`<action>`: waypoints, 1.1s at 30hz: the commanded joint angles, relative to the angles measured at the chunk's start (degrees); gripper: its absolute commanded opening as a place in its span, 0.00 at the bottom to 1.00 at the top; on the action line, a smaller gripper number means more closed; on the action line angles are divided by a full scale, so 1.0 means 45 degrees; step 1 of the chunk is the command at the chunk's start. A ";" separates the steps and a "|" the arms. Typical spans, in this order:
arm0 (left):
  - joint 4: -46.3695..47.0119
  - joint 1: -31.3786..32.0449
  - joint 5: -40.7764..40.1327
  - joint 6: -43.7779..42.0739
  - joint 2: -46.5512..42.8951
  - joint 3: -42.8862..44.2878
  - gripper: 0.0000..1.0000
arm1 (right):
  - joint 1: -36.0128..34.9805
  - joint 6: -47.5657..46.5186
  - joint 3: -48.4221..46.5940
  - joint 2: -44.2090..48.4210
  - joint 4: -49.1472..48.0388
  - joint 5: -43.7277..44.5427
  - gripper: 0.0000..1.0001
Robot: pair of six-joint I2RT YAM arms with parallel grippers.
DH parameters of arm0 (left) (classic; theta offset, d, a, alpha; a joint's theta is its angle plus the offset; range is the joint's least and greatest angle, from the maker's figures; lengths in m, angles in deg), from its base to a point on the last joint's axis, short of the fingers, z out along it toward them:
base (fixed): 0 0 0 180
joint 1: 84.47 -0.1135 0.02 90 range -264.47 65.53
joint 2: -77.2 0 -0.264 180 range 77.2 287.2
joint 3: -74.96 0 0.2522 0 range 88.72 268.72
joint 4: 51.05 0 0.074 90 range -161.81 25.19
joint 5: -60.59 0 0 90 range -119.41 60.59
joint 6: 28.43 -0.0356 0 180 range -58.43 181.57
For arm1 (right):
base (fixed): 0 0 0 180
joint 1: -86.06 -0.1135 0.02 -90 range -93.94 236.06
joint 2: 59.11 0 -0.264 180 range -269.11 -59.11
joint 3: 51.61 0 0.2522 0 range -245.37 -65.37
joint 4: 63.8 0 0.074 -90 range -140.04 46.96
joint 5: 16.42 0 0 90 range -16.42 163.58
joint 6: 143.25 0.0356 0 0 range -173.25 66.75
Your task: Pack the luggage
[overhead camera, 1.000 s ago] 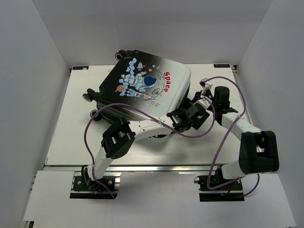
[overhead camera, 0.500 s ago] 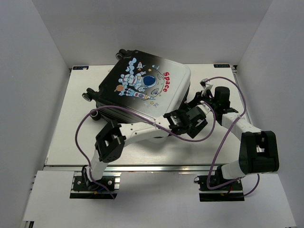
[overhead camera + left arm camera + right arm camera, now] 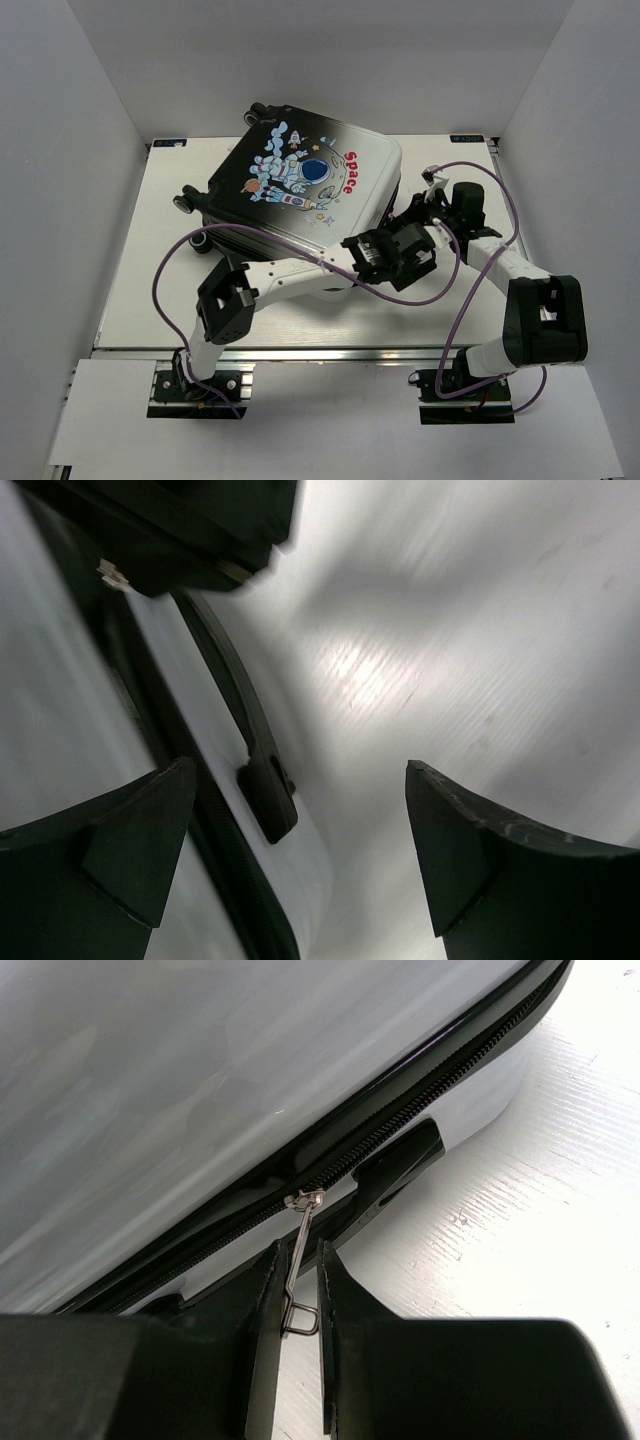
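Note:
The luggage (image 3: pixel 305 185) lies flat at the back middle of the table, astronaut print and red "Space" facing up, lid down. My right gripper (image 3: pixel 412 208) is at its right edge. In the right wrist view the jaws (image 3: pixel 298 1272) are shut on the thin metal zipper pull (image 3: pixel 301 1250), which hangs from the slider (image 3: pixel 305 1198) on the black zipper track. My left gripper (image 3: pixel 400 258) reaches across to the luggage's front right corner. In the left wrist view it (image 3: pixel 300 850) is open and empty, with the white shell edge and a black plastic fitting (image 3: pixel 268 795) between its fingers.
The luggage's black wheels (image 3: pixel 187 205) stick out at its left side. White walls enclose the table on the left, back and right. The purple cables (image 3: pixel 175 270) of both arms loop over the table in front of the luggage. The right arm's elbow (image 3: pixel 545 320) stands at the front right.
My left arm has drawn back a little, its elbow sinking to the left and its gripper rising and moving back toward the front. The right gripper has stayed on the zipper pull.

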 commanded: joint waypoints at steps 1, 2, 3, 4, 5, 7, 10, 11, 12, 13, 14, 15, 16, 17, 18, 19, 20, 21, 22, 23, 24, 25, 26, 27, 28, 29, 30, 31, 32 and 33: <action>-0.0863 -0.0069 -0.0474 -0.0427 0.0648 0.0301 0.94 | 0.0547 0.0093 -0.0295 0.0395 0.0102 0.0677 0.00; -0.0883 0.0086 -0.0494 -0.0427 0.0824 0.0515 0.94 | 0.0585 0.0132 -0.0295 0.0278 0.0063 0.0619 0.00; -0.0825 0.0223 -0.0552 -0.0427 0.1135 0.0595 0.94 | 0.0586 0.0113 -0.0276 0.0219 0.0043 0.0560 0.00; -0.0631 0.0224 -0.0707 -0.0407 0.1293 0.0634 0.94 | 0.0586 0.0191 -0.0275 0.0160 0.0023 0.0521 0.00; -0.0571 0.0224 -0.1328 -0.0253 0.1410 0.0751 0.94 | 0.0624 0.0172 -0.0217 0.0160 -0.0054 0.0482 0.00; -0.0532 0.0224 -0.2131 -0.0018 0.1820 0.0869 0.95 | 0.0664 0.0172 -0.0197 0.0121 -0.0113 0.0423 0.00; -0.0299 0.0224 -0.2934 0.0062 0.2152 0.0947 0.96 | 0.0703 0.0172 -0.0178 0.0101 -0.0153 0.0442 0.00; -0.0162 0.0224 -0.3264 0.0081 0.2212 0.0889 0.96 | 0.0742 0.0172 -0.0158 0.0082 -0.0153 0.0462 0.00; 0.0033 0.0224 -0.3461 0.0081 0.2270 0.0715 0.96 | 0.0742 0.0172 -0.0139 0.0082 -0.0153 0.0423 0.00; 0.0267 0.0108 -0.3656 0.0120 0.2464 0.0694 0.97 | 0.0781 0.0153 -0.0119 0.0101 -0.0172 0.0384 0.00; 0.0269 0.0107 -0.4238 0.0275 0.2621 0.0713 0.97 | 0.0781 0.0172 -0.0080 0.0159 -0.0211 0.0364 0.00; 0.0153 -0.0009 -0.4379 0.0354 0.2796 0.0984 0.97 | 0.0781 0.0153 -0.0061 0.0160 -0.0269 0.0364 0.00; 0.0055 -0.0010 -0.4632 0.0645 0.3069 0.1064 0.97 | 0.0800 0.0114 -0.0022 0.0160 -0.0270 0.0326 0.00; 0.0112 -0.0010 -0.5041 0.0686 0.3168 0.1064 0.97 | 0.0781 0.0113 -0.0022 0.0179 -0.0289 0.0286 0.00; 0.0093 -0.0010 -0.5470 0.0687 0.3247 0.1103 0.97 | 0.0820 0.0133 0.0037 0.0179 -0.0328 0.0247 0.00; -0.0081 -0.0010 -0.5745 0.1247 0.3286 0.1277 0.97 | 0.0820 0.0133 0.0056 0.0179 -0.0328 0.0228 0.00; -0.0063 -0.0010 -0.5883 0.1253 0.3228 0.1279 0.98 | 0.0820 0.0113 0.0057 0.0121 -0.0367 0.0227 0.00; 0.0072 -0.0010 -0.5730 0.1176 0.3131 0.1144 0.98 | 0.0820 0.0133 0.0095 0.0082 -0.0367 0.0208 0.00; 0.0770 -0.0010 -0.5767 0.0981 0.3033 0.0620 0.98 | 0.0839 0.0152 0.0096 0.0043 -0.0367 0.0169 0.00; 0.1086 -0.0010 -0.5768 0.0883 0.2994 0.0422 0.98 | 0.0820 0.0172 0.0096 0.0004 -0.0329 0.0111 0.00; 0.1089 -0.0126 -0.5748 0.0882 0.3167 0.0362 0.98 | 0.0801 0.0172 0.0096 0.0023 -0.0328 0.0091 0.00; 0.0954 -0.0128 -0.5941 0.1095 0.3305 0.0516 0.98 | 0.0859 0.0172 0.0134 0.0081 -0.0328 0.0110 0.00; 0.0759 -0.0128 -0.5924 0.1213 0.3538 0.0634 0.97 | 0.0878 0.0172 0.0173 0.0140 -0.0348 0.0149 0.00; 0.0467 -0.0128 -0.5943 0.1349 0.3927 0.0731 0.91 | 0.0859 0.0133 0.0212 0.0159 -0.0329 0.0188 0.00; 0.0464 -0.0244 -0.5982 0.1602 0.4066 0.0752 0.87 | 0.0820 0.0152 0.0213 0.0198 -0.0348 0.0188 0.00; 0.0484 -0.0245 -0.6002 0.1759 0.4184 0.0655 0.85 | 0.0859 0.0133 0.0232 0.0237 -0.0329 0.0188 0.00; 0.0677 -0.0245 -0.6157 0.1838 0.4397 0.0538 0.83 | 0.0840 0.0113 0.0232 0.0238 -0.0328 0.0169 0.00; 0.0660 -0.0361 -0.6468 0.2032 0.4516 0.0460 0.82 | 0.0859 0.0113 0.0252 0.0296 -0.0328 0.0169 0.00; 0.0563 -0.0362 -0.6703 0.2286 0.4652 0.0594 0.82 | 0.0898 0.0113 0.0252 0.0316 -0.0290 0.0150 0.00; 0.0272 -0.0536 -0.6898 0.2830 0.4886 0.0673 0.76 | 0.0860 0.0113 0.0271 0.0316 -0.0309 0.0130 0.00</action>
